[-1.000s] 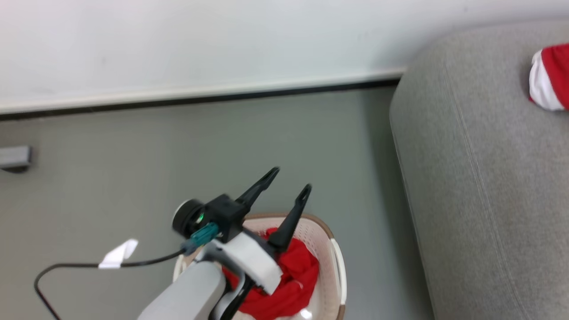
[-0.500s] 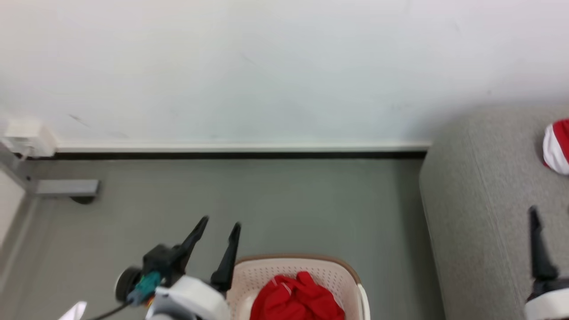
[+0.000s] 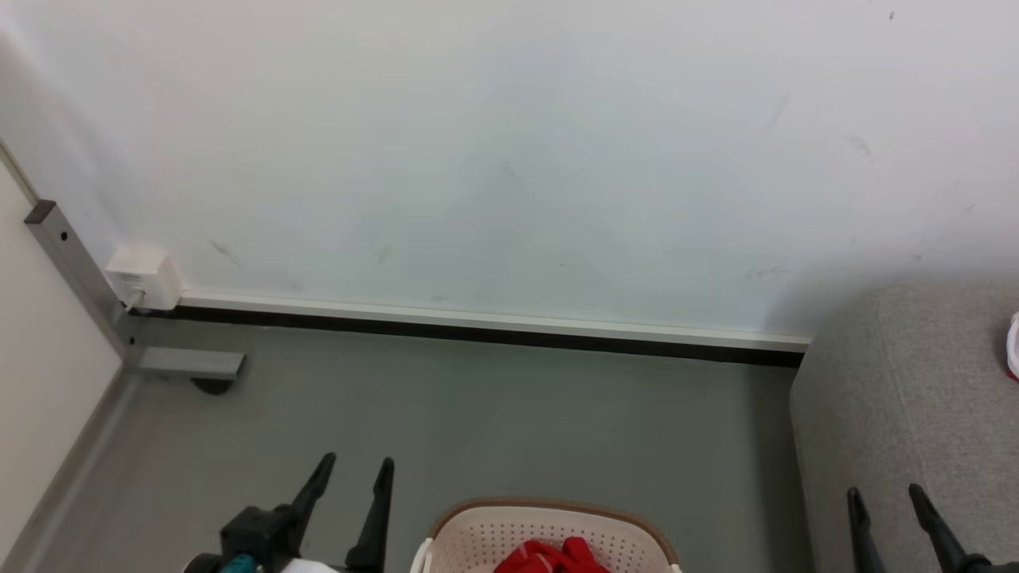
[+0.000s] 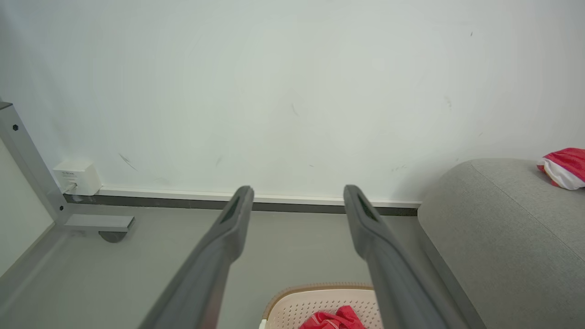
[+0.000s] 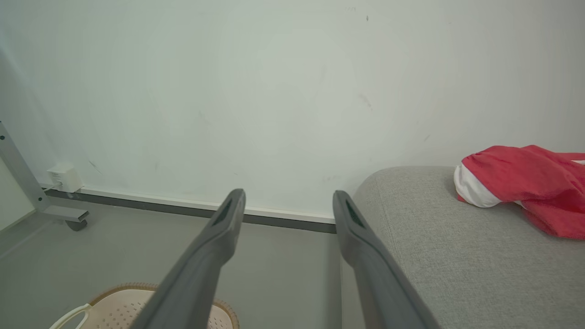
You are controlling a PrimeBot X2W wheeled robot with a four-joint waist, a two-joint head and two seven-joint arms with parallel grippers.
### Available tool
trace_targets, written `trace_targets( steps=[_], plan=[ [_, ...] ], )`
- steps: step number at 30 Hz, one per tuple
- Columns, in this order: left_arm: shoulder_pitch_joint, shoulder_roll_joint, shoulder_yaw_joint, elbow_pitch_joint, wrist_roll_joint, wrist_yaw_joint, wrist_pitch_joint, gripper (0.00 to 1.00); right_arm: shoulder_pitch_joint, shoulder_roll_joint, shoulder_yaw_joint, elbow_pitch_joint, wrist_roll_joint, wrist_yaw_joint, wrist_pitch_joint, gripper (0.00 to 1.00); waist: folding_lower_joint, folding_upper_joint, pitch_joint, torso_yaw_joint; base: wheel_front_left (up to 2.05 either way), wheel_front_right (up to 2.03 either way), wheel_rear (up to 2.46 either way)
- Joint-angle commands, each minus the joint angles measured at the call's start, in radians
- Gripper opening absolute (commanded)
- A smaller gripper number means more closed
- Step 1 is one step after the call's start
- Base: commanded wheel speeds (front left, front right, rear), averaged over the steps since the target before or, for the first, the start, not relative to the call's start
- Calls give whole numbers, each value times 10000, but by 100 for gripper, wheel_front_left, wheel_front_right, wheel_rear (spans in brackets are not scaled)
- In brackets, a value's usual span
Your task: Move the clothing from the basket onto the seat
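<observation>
Item: clothing [image 3: 549, 559], red, is lodged in the basket [image 3: 549, 507], between left gripper [image 3: 356, 468] and right gripper [image 3: 884, 495] (both spread apart, nothing held); another garment [image 5: 525, 180] is laid on the seat [image 5: 434, 256].

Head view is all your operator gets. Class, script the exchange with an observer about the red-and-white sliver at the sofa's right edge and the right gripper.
Operator: What is red and white at the edge of the sofa?
Observer: A crumpled red garment with a white band, lying on top of it.
Operator: My view cuts off the right gripper low down. Holding anything?
Observer: No, it is open, with nothing between its fingers.
</observation>
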Motion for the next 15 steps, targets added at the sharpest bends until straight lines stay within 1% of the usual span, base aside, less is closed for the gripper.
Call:
trace_targets(
  steps=[1, 7, 15],
  plan=[
    [161, -14, 180, 2, 153, -71, -7, 100, 128, 69, 24, 37, -154, 6, -81, 100, 2, 0, -41, -52, 0, 0, 0],
    [357, -266, 646, 61, 477, -411, -7, 100, 173, 332, 237, -18, -241, 6, -73, 100, 2, 0, -107, -365, 0, 0, 0],
    [432, -568, 1090, 211, 772, -775, -8, 100, 196, 395, 309, -110, -278, 6, -76, 100, 2, 0, -118, -691, 0, 0, 0]
  ],
)
